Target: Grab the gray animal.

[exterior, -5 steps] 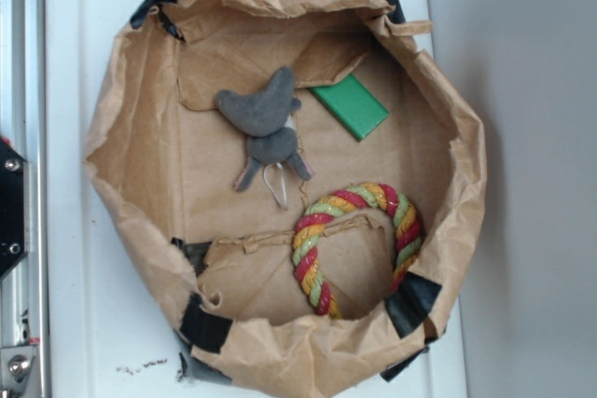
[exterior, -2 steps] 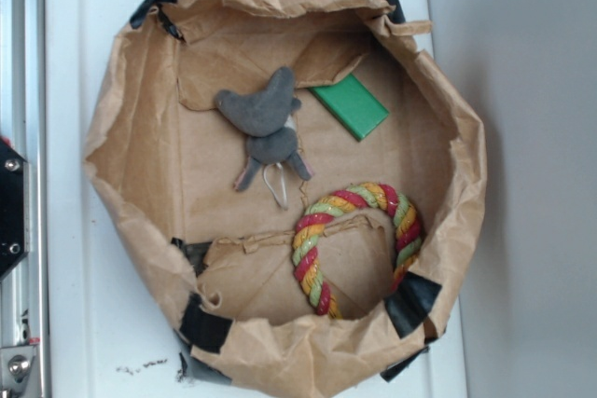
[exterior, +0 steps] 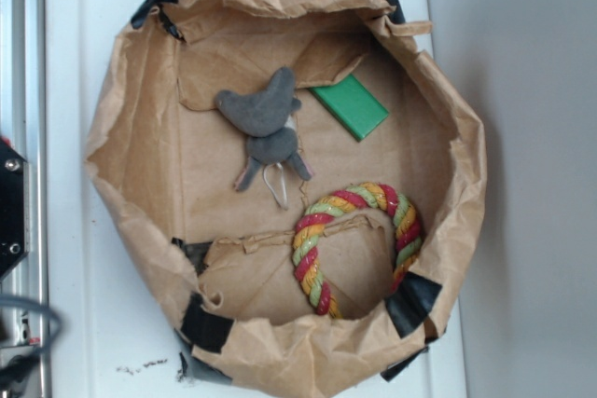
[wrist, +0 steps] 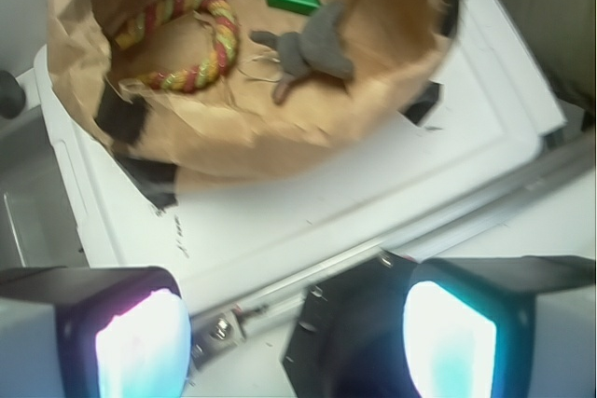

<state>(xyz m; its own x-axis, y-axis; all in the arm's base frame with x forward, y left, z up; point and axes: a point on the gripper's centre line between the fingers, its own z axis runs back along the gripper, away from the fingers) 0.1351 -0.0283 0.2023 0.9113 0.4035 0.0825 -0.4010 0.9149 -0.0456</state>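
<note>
The gray animal [exterior: 266, 114] lies flat on the floor of a crumpled brown paper bag [exterior: 121, 90], in its upper middle, with thin legs and a pale string loop pointing down. In the wrist view the gray animal [wrist: 312, 44] sits far ahead inside the paper bag [wrist: 233, 146]. My gripper [wrist: 294, 342] is open and empty, its two pads wide apart, well outside the bag over the metal rail. In the exterior view only a blurred dark cable shows at the bottom left; the gripper itself does not show there.
A green flat block [exterior: 350, 106] lies right of the animal. A striped rope ring [exterior: 354, 240] lies at the bag's lower right. The bag stands on a white tray [exterior: 84, 305]. A metal rail [exterior: 19, 90] and a black bracket [exterior: 9, 202] run along the left.
A blurred dark cable has come into the bottom left corner of the exterior view. The animal, block and ring have not moved.
</note>
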